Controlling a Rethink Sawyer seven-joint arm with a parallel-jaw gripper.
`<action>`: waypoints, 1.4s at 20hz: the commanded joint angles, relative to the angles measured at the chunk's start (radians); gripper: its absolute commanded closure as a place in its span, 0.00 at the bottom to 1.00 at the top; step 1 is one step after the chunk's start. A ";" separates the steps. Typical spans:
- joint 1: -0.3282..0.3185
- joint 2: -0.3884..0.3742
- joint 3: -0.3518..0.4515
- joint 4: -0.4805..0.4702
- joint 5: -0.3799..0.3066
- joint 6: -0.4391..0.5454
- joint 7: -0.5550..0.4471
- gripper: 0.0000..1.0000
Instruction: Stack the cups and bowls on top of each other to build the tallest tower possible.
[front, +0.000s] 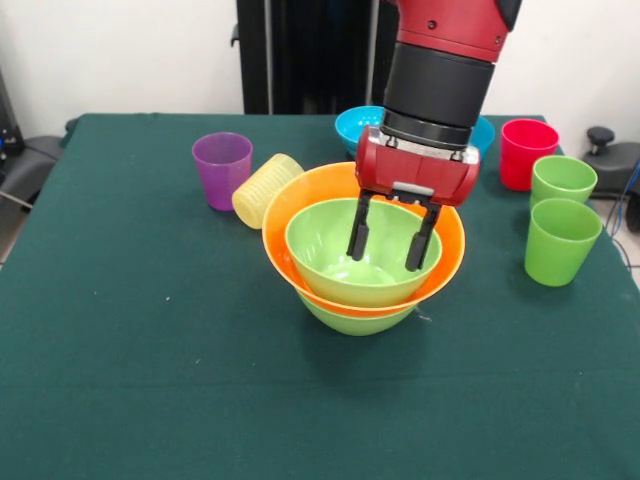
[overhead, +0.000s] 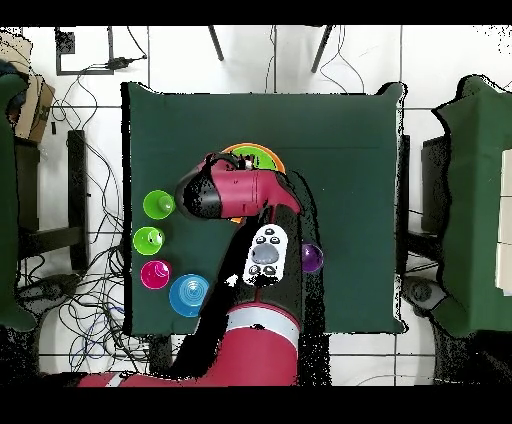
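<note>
the gripper (front: 392, 238) hangs inside the top green bowl (front: 363, 250) of the tower (front: 362, 262), its fingers apart and empty. the tower sits mid-counter: green bowl, orange bowl (front: 300, 215), green bowl. the red cup (front: 526, 153) stands near the far edge of the counter (front: 150, 350), beside two green cups (front: 560, 228). best to lift straight up, clearing the rim without nudging it, then fetch a cup. no writing or labels can be read.
</note>
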 joint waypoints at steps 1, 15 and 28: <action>-0.014 0.036 0.085 0.021 0.013 -0.020 0.128 0.00; -0.072 0.102 0.133 -0.061 -0.003 -0.018 0.064 0.00; -0.051 0.070 0.111 -0.018 0.006 -0.013 0.095 0.00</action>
